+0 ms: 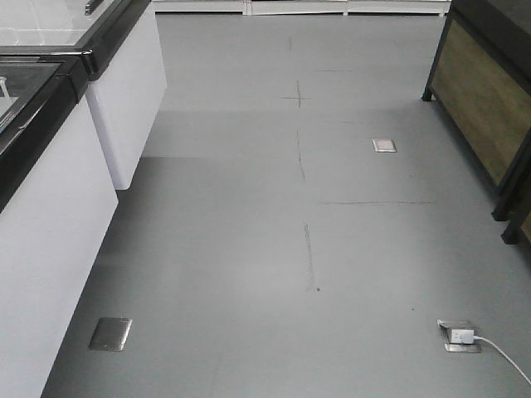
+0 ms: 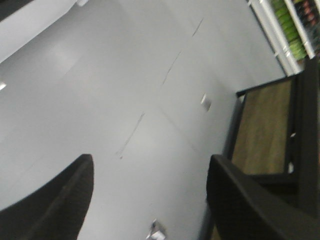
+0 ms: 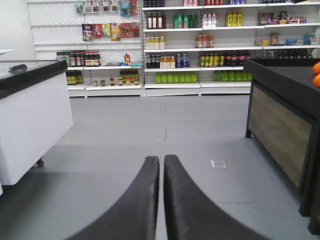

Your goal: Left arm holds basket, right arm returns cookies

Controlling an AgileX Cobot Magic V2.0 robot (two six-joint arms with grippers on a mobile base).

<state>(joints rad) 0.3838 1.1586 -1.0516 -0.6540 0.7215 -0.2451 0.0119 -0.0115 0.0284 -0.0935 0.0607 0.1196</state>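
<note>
The left jaws stood released, wide apart, with only grey floor (image 2: 125, 75) between their dark fingers (image 2: 65, 200). The right jaws were clenched on nothing, their fingers (image 3: 140, 200) close side by side, pointing toward shelves (image 3: 175, 50) of bottles. I could not tell where the basket or cookies were; no view showed them. A white freezer (image 1: 50, 249) stood at the left, a wood-panelled stand (image 1: 481, 91) at the right, and a white plug (image 1: 463, 335) sat in a floor socket.
</note>
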